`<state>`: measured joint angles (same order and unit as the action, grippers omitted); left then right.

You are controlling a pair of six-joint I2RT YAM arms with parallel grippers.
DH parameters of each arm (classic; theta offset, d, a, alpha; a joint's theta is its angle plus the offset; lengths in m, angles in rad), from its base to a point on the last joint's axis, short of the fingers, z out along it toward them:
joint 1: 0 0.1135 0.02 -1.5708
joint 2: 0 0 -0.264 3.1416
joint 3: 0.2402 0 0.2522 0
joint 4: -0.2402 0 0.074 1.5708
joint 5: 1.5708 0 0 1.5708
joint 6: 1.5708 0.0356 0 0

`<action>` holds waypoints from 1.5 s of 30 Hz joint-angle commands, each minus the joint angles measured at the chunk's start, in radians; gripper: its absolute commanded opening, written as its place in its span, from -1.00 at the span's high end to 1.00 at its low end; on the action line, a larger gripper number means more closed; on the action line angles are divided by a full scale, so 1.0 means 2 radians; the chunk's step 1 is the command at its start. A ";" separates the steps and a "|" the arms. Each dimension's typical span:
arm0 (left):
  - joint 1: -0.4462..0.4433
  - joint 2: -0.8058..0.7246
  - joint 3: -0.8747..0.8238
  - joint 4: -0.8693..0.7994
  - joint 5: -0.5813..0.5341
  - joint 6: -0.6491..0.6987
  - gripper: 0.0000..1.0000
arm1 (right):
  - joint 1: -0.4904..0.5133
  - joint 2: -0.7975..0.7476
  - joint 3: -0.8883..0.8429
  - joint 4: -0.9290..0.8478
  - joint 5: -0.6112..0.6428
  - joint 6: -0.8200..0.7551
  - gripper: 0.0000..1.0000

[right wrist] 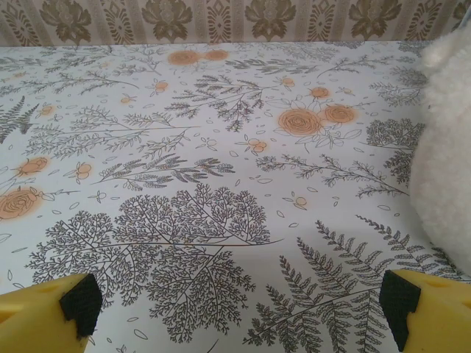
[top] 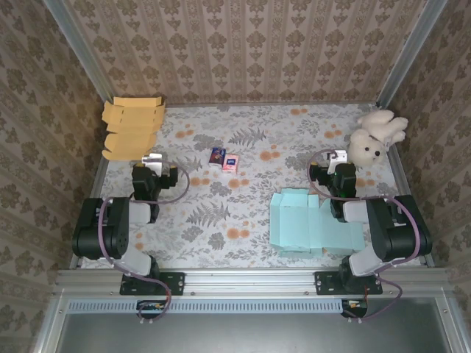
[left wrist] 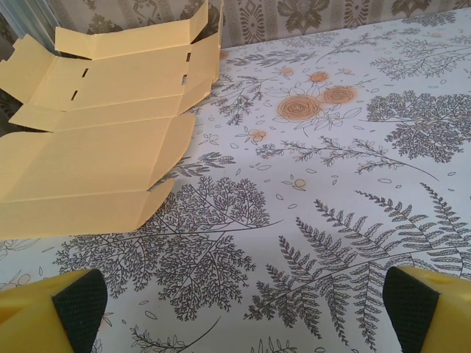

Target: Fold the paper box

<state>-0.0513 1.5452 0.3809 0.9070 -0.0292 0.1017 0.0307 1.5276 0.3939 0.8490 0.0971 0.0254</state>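
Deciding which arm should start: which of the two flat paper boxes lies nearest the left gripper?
The yellow box, in the far left corner just ahead of the left gripper; the teal box lies by the right arm.

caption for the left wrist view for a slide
Open left gripper facing the unfolded yellow paper box on the floral table

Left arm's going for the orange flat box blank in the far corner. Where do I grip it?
Probably the right-end flap of the orange blank, approached from its right with the left end effector. That flap appears lifted, while the near panels lie flat, offering no pinchable edge.
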 commanded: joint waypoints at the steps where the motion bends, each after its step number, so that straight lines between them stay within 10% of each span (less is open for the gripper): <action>1: 0.000 -0.005 0.000 -0.003 0.007 -0.003 -1.00 | -0.002 0.001 0.005 0.006 -0.006 0.001 -1.00; 34: 0.001 -0.027 0.009 -0.035 -0.006 -0.008 -1.00 | 0.005 -0.018 0.012 -0.021 -0.008 -0.009 -1.00; 41: -0.017 -0.114 0.060 -0.204 -0.099 -0.044 -1.00 | 0.045 -0.073 0.070 -0.178 0.115 0.011 -1.00; 45: -0.025 -0.159 0.130 -0.362 -0.142 -0.203 -1.00 | 0.090 -0.114 0.131 -0.308 0.161 0.055 -1.00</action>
<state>-0.0982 1.2858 0.5518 0.4530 -0.2272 -0.0761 0.1635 1.3594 0.5720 0.4603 0.3138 0.0647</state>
